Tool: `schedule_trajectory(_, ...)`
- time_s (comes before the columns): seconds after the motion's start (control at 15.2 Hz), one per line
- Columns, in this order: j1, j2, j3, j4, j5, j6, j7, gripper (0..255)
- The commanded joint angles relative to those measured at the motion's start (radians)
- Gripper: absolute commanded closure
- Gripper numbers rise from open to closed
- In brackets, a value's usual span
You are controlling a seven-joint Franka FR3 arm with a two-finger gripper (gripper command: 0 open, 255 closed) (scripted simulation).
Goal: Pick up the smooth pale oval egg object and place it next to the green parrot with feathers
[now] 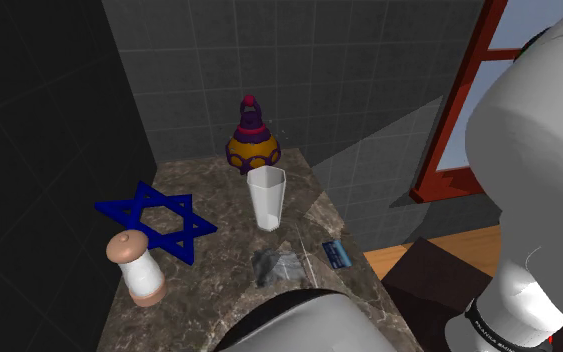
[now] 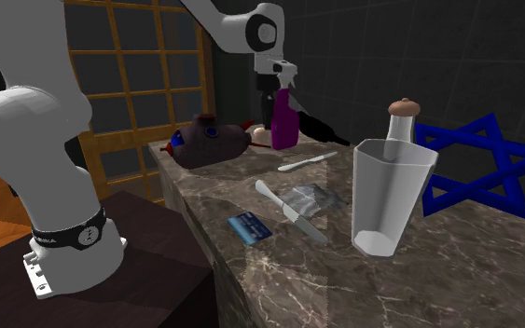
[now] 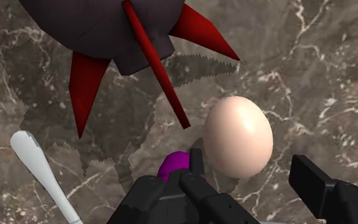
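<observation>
The pale, smooth egg [image 3: 238,135] lies on the marble counter [image 3: 323,76], just ahead of my gripper [image 3: 254,172]. The gripper is open, with one black finger [image 3: 196,167] near the egg's side and the other standing well off it. Nothing is held. A dark grey toy rocket with red fins lies close beyond the egg. In the second exterior view the gripper [image 2: 277,93] hangs over the far end of the counter, above the egg [image 2: 263,137], which peeks out behind the toy rocket.
A purple object [image 2: 284,121] stands right by the gripper. A white utensil [image 3: 41,172] lies beside the toy rocket. Farther along the counter are a knife [image 2: 288,210], a blue card [image 2: 249,226], a crumpled packet [image 2: 309,200], a glass [image 2: 388,196], a bottle [image 1: 139,265], a blue star [image 1: 154,218] and a purple-orange cone toy [image 1: 252,135].
</observation>
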Motion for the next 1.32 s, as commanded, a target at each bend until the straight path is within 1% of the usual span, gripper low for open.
schedule_trajectory(0.0, -0.006, 0.066, -0.009, -0.023, 0.011, 0.024, -0.014, 255)
schedule_trajectory(0.33, 0.0, 0.065, -0.016, -0.023, 0.014, 0.024, -0.016, 255)
schedule_trajectory(0.4, -0.01, 0.033, -0.011, -0.032, 0.037, 0.009, -0.031, 0)
schedule_trajectory(0.59, -0.022, 0.014, -0.011, -0.053, 0.05, 0.014, -0.05, 0)
schedule_trajectory(0.66, -0.027, -0.007, -0.007, -0.063, 0.065, 0.008, -0.059, 0)
schedule_trajectory(0.73, 0.0, 0.065, -0.016, -0.023, 0.014, 0.024, -0.016, 0)
schedule_trajectory(0.99, -0.014, 0.008, -0.003, 0.048, 0.058, -0.092, -0.046, 0)
schedule_trajectory(1.25, -0.014, 0.008, -0.003, 0.048, 0.058, -0.092, -0.046, 0)
